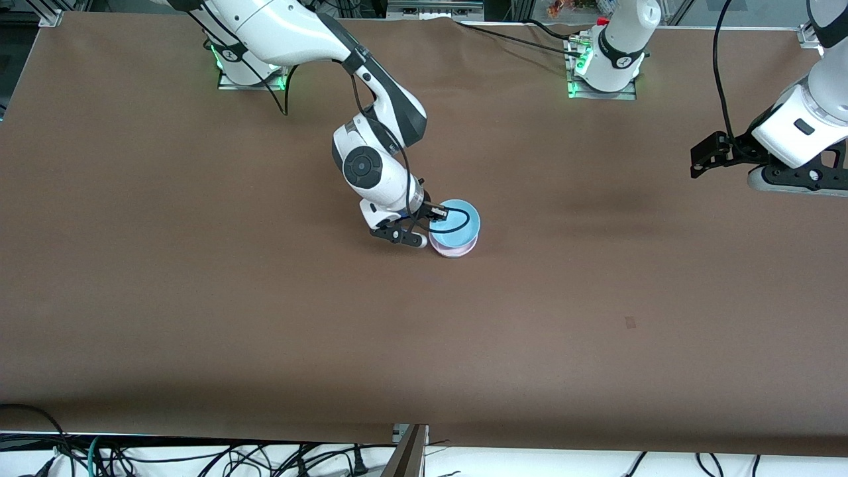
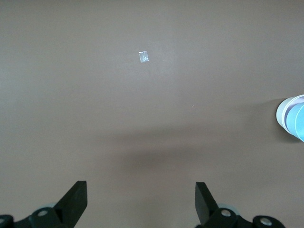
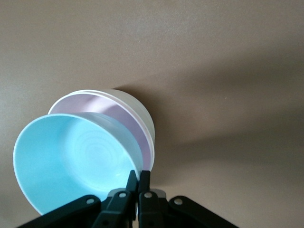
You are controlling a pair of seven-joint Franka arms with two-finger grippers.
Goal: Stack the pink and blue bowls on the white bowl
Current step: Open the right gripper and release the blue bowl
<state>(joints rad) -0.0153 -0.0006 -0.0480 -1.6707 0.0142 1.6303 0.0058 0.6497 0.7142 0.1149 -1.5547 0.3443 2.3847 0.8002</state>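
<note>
The light blue bowl (image 3: 71, 161) (image 1: 457, 222) rests tilted in the pale pink bowl (image 3: 135, 126) (image 1: 453, 251), which sits in the white bowl (image 3: 135, 107). The stack stands near the table's middle. My right gripper (image 3: 138, 176) (image 1: 432, 215) is shut on the blue bowl's rim, one finger inside, one outside. My left gripper (image 2: 141, 194) (image 1: 703, 159) hangs open and waits above bare table at the left arm's end; the stack's edge (image 2: 292, 116) shows at the side of its view.
A small clear scrap of tape (image 2: 143, 56) (image 1: 630, 322) lies on the brown table (image 1: 199, 298), nearer the front camera than the left gripper. Cables hang along the table's front edge (image 1: 199, 457).
</note>
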